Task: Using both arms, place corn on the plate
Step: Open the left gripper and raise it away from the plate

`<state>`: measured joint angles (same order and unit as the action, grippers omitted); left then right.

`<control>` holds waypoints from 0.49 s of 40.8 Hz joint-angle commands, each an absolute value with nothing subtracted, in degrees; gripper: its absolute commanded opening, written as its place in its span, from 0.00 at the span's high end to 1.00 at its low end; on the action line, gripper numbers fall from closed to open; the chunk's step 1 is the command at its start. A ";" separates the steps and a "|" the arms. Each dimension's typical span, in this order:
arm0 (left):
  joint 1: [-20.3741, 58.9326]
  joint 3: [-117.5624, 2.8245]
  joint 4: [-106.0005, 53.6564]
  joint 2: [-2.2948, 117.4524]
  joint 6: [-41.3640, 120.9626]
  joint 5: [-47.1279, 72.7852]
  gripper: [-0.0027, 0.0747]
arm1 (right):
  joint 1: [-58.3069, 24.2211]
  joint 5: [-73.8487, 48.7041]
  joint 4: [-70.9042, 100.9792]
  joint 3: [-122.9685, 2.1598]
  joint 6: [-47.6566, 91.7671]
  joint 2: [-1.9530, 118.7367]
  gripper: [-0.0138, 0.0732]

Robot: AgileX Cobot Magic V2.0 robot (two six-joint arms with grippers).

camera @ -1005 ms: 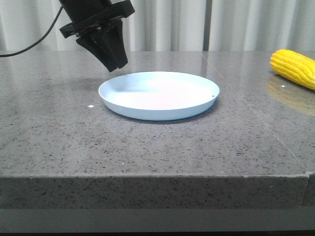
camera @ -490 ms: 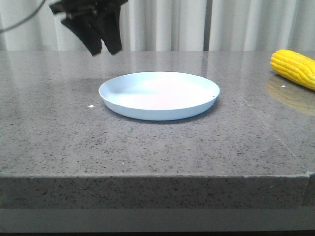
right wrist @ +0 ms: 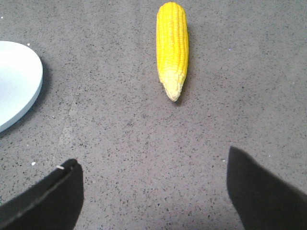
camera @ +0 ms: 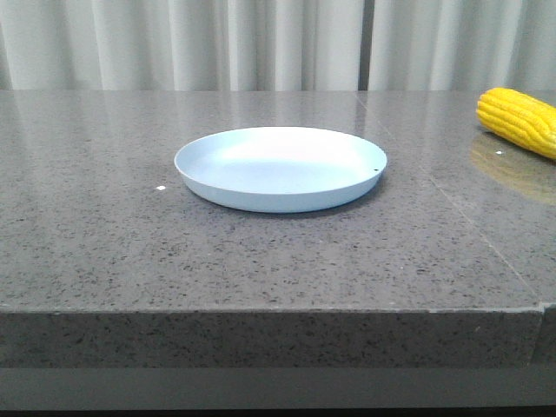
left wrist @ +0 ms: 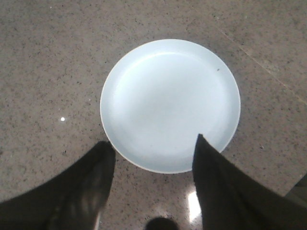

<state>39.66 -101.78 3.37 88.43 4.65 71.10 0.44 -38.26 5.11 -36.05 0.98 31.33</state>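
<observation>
I see the plate (camera: 281,168) bare on the grey table (camera: 130,243) — nothing in it. The corn (camera: 519,120) lies well apart, on the table to its right. Left gripper (left wrist: 153,148) and right gripper (right wrist: 153,184) both spread apart, empty.

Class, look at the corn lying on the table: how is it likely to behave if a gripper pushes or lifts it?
The corn is round and tapered, so a sideways push would probably roll it in a curve. It looks stiff, so it should lift without sagging. Its bumpy kernel rows likely give the jaws some grip, though the narrow pale tip may slip out.
</observation>
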 commanded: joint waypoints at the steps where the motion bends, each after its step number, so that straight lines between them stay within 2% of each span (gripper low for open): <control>1: 40.26 -97.55 4.07 81.02 2.43 65.88 0.49 | 0.52 -34.34 4.95 -37.98 1.17 31.85 0.12; 20: 40.26 -64.75 7.49 52.26 -6.46 50.23 0.49 | 0.52 -34.34 4.95 -37.98 1.17 31.85 0.12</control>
<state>39.77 -67.93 6.77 57.27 -3.80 56.35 0.44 -38.26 5.11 -36.05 0.98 31.33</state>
